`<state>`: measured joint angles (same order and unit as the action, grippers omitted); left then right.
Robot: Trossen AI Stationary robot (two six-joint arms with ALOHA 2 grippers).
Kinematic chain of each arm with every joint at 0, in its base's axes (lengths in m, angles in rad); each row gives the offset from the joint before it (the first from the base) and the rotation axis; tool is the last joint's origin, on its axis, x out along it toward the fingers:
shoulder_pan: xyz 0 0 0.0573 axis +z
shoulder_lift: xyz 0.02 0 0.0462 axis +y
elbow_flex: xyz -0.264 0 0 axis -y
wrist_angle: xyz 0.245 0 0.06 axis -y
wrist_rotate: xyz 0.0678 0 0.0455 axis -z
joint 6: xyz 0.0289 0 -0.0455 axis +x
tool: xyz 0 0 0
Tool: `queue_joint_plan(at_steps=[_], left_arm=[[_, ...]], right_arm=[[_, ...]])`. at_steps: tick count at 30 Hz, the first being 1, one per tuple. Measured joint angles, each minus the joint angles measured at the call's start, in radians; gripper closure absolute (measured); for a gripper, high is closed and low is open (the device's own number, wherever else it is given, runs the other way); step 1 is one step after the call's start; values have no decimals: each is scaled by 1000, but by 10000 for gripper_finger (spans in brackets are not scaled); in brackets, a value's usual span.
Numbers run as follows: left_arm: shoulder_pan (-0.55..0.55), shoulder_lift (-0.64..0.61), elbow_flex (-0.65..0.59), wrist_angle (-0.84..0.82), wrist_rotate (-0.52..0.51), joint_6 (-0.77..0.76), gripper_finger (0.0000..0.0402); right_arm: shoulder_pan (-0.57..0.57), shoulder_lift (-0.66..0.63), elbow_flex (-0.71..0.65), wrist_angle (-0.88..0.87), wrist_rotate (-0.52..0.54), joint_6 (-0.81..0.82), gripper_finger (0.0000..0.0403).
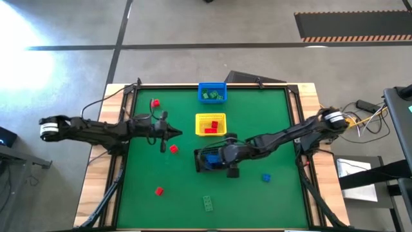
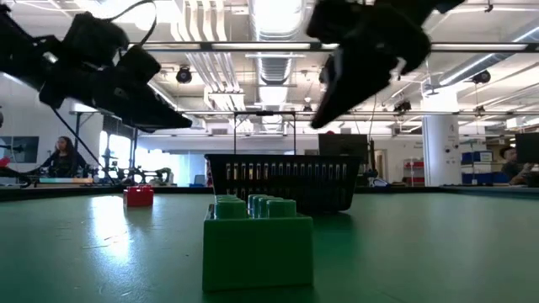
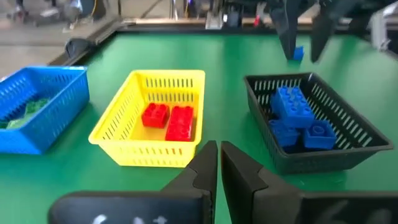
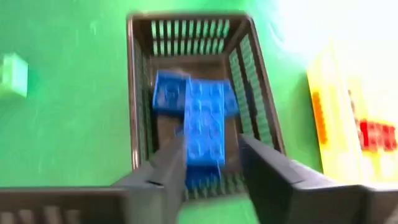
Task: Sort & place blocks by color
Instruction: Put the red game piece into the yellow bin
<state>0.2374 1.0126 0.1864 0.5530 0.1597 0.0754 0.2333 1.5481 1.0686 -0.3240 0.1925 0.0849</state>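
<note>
Three mesh baskets on the green bench [image 1: 141,206], in a loose line from far edge toward the middle. Blue basket [image 1: 212,93] at the far edge, holding green blocks [image 1: 210,96]. Yellow basket [image 1: 210,124] just nearer, holding two red blocks [image 3: 168,119] side by side. Black basket [image 3: 314,121] nearest the middle, beside the yellow one, holding blue blocks [image 3: 297,115]: one long brick lying over smaller ones, seen in both wrist views.

Right claw [image 4: 214,171] directly above the black basket, fingers partly spread to either side of the long blue brick; not possible to tell whether the pads touch it or whether it already rests on the bricks below. Left claw [image 3: 219,171] pinched shut and empty, hovering off to the left side, pointed toward the baskets.

Loose blocks outside any basket: one red [image 1: 155,103] near the far left corner, one red [image 1: 173,149] just beside the left claw tip, one red [image 1: 159,191] toward the near left. One green [image 1: 209,203] near the front edge, close in the low view. One blue [image 1: 265,177] right of the black basket.
</note>
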Motion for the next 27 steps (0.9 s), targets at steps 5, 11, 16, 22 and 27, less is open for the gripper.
queue_joint_plan(at_steps=[5, 11, 16, 22, 27], left_arm=[[-124, -2, 126, -324, -245, -109, 397], [-314, 18, 284, -772, -489, -365, 372], [-458, 53, 318, -863, -505, -559, 305], [-530, 144, 302, -898, -594, -708, 212], [-530, 227, 297, -869, -660, -752, 155]], right_arm=[[0, -190, -200, 96, 0, 33, 362], [34, -418, -447, 313, 16, 89, 390], [71, -534, -597, 475, 56, 92, 391], [111, -573, -682, 579, 93, 91, 391], [125, -558, -703, 598, 125, 103, 391]])
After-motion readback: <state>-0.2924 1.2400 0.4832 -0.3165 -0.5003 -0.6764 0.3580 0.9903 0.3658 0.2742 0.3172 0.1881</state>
